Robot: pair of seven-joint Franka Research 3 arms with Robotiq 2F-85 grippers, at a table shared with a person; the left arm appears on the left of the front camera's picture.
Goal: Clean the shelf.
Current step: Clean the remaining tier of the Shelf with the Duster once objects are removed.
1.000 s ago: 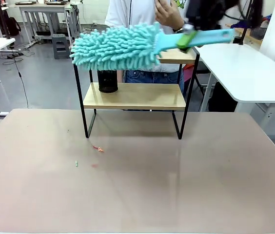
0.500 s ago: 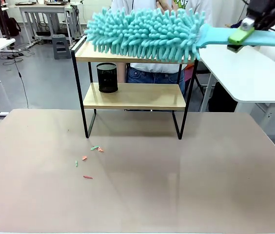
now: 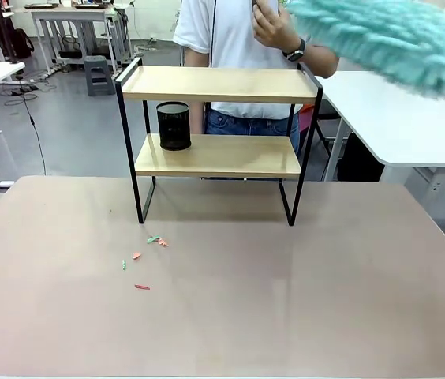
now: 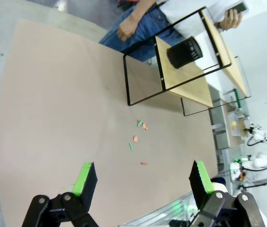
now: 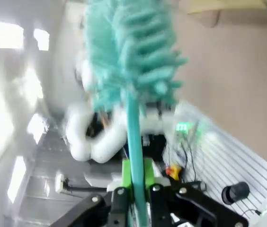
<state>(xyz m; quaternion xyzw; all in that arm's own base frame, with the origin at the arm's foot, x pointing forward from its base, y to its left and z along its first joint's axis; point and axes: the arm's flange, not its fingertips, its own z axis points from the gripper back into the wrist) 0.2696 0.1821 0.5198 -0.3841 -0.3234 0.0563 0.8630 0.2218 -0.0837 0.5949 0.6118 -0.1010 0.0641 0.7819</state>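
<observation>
Five small red and green scraps (image 3: pixel 145 257) lay on the brown table (image 3: pixel 301 308) in front of the left legs of the small two-tier shelf of light wooden boards in a thin black frame (image 3: pixel 218 83). The sweep had evidently pushed debris off its top board, which now looked bare. A black mesh cup (image 3: pixel 173 126) stood on the shelf's lower left. The fluffy teal duster (image 3: pixel 388 35) had swung up, right of the shelf, its handle clamped by the right gripper (image 5: pixel 137 175). The left gripper (image 4: pixel 142 176) gaped wide, empty.
</observation>
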